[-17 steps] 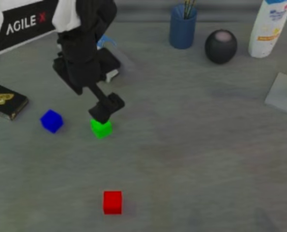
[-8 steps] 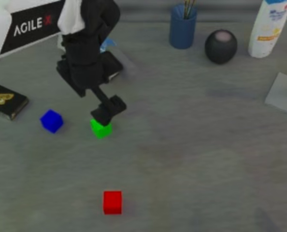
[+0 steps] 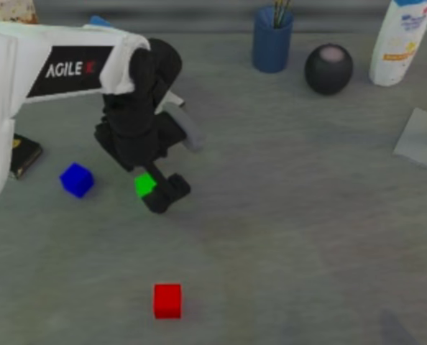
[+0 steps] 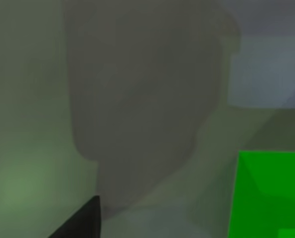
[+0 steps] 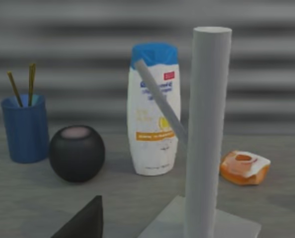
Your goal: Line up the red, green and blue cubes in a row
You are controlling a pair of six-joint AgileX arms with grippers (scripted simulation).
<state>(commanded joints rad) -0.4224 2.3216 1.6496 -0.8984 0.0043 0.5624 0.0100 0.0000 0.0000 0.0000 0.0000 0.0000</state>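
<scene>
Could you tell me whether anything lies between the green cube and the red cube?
Nothing visible does. The left end effector is at the green cube, and only bare table separates it from the red cube. The blue cube sits off to the left.

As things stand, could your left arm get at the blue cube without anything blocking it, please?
Probably yes. The blue cube sits alone on bare table just left of the left gripper, which is at the green cube; nothing stands between them.
</scene>
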